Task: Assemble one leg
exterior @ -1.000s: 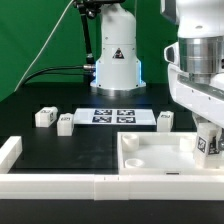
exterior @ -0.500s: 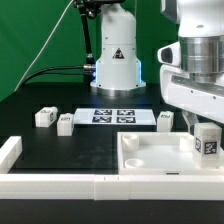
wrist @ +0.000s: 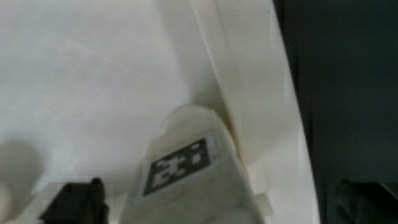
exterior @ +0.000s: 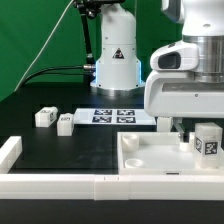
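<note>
Wrist view: white tagged leg (wrist: 183,160) (upright) between wide-spread gripper (wrist: 210,200) fingers, ungrasped.

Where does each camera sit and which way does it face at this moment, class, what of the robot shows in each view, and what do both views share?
Exterior view: off the arm, low at the table's edge, facing the large white square panel, loose legs and marker board; the arm's white wrist fills its upper right.
Wrist view: on the wrist, looking down at the panel; dark fingertips show at the edge.
Shared: the small white tagged leg standing on the panel.
</note>
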Robot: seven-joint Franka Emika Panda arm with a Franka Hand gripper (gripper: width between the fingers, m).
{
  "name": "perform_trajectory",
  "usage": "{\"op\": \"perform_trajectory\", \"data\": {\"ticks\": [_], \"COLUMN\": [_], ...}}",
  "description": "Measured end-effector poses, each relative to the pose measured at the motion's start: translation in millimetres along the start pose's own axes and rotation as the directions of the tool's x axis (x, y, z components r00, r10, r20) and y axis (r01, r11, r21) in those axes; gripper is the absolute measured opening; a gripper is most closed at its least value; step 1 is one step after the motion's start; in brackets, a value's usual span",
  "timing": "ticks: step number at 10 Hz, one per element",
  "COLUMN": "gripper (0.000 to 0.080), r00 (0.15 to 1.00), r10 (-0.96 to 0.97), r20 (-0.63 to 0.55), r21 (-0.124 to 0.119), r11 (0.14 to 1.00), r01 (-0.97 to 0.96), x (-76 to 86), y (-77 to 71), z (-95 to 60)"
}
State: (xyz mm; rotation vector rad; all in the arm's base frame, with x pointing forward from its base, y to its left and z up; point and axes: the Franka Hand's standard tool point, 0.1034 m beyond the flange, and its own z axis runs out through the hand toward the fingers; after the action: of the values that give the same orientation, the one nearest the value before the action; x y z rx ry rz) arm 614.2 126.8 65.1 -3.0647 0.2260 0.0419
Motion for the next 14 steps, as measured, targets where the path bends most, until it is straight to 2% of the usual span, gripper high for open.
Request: {"op": "perform_trajectory", "data": {"ticks": [3, 5, 6, 7, 8, 9, 11, 12, 14], "gripper": [0.0649, 0.0649, 0.0557, 0.037, 0.037, 0.0288, 0.0288, 0.0288, 0.0288], "r00": [0.96, 0.955, 0.955, 0.955, 0.955, 0.958, 0.968, 0.986, 0.991], "r10": [-0.279, -0.297, -0.296, -0.296, -0.296, -0.285, -0.249, -0.163, 0.136], "r20": [0.025, 0.025, 0.025, 0.025, 0.025, 0.025, 0.024, 0.02, 0.011], "r21": [-0.01, -0.009, -0.009, -0.009, -0.009, -0.008, -0.009, -0.01, -0.015], "r11": [0.96, 0.955, 0.955, 0.955, 0.955, 0.959, 0.968, 0.987, 0.991], "r01": [0.279, 0.297, 0.297, 0.297, 0.296, 0.285, 0.249, 0.163, -0.136], "x": [1.2, 1.1, 1.2, 1.1, 1.2, 1.2, 1.4, 1.6, 2.0], "y": [5.4, 5.6, 5.9, 5.9, 5.9, 5.8, 5.8, 5.1, 3.8], "z": [-0.4, -0.1, -0.1, -0.1, -0.1, -0.1, -0.2, -0.3, -0.2]}}
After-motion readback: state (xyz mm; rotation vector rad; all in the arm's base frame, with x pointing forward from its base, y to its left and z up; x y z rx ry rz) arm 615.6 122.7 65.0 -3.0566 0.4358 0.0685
